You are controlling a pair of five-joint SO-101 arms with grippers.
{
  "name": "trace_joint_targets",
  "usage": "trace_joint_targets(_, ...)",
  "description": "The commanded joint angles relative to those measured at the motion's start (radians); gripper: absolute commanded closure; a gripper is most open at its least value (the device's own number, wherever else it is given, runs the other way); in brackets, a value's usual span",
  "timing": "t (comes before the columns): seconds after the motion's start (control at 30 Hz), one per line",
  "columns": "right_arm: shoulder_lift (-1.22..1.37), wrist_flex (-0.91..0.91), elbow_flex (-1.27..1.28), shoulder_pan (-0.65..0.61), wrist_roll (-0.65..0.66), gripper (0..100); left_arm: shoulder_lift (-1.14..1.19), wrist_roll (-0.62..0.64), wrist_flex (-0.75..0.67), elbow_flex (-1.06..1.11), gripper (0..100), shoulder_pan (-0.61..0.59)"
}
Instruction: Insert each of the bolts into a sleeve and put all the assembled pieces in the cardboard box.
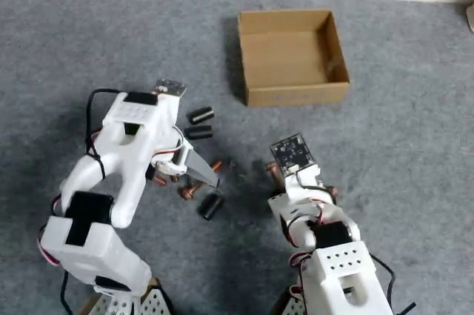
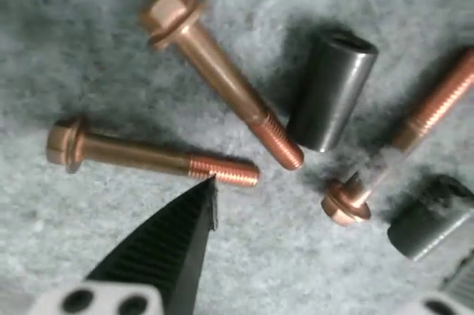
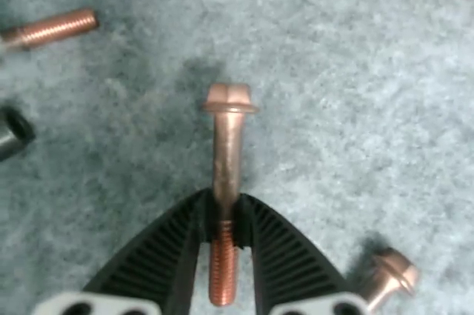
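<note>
Right gripper [image 3: 224, 207]: clamped on a bolt [image 3: 227, 144] where its shank meets the thread, head pointing out, low over the grey tabletop [image 1: 415, 152] near its middle.

Left gripper [image 1: 196, 170]: fingers apart, over a cluster of loose bolts [image 2: 222, 81] and a dark sleeve [image 2: 331, 91], also mid-tabletop.

Cardboard box [image 1: 296, 95]: toward the far edge.

Risks, as judged:
- The grip covers the start of the thread, the end that likely has to enter a sleeve, so a regrip or handover may be needed and could drop the bolt.
- The hold is narrow, so the bolt may pivot.
- Closing the left gripper in that clutter could snag a neighbouring bolt or set the round sleeve rolling.
</note>
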Motion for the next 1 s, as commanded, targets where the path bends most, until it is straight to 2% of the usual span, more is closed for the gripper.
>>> trace_joint_targets(0.0,-0.018,-0.028,-0.004,-0.012,0.011,99.5,-0.004,-0.006,0.029,-0.051,51,0.021)
trace_joint_targets(0.23,-0.018,-0.145,0.073,-0.012,0.055,99.5,-0.031,-0.006,0.153,-0.193,52,0.048)
trace_joint_targets(0.43,-0.018,-0.156,0.09,-0.012,0.061,99.5,-0.031,-0.006,0.172,-0.223,75,0.137)
trace_joint_targets(0.5,-0.018,-0.156,0.09,-0.013,0.061,99.5,-0.033,-0.006,0.172,-0.223,79,0.154)
trace_joint_targets(0.63,-0.018,-0.156,0.09,-0.013,0.061,99.5,-0.027,-0.006,0.169,-0.219,77,0.15)
trace_joint_targets(0.83,-0.018,-0.156,0.09,-0.013,0.061,99.5,0.099,-0.006,-0.031,-0.177,76,0.131)
trace_joint_targets(0.97,-0.018,-0.156,0.09,-0.013,0.064,99.5,0.237,-0.006,-0.057,-0.243,77,0.14)
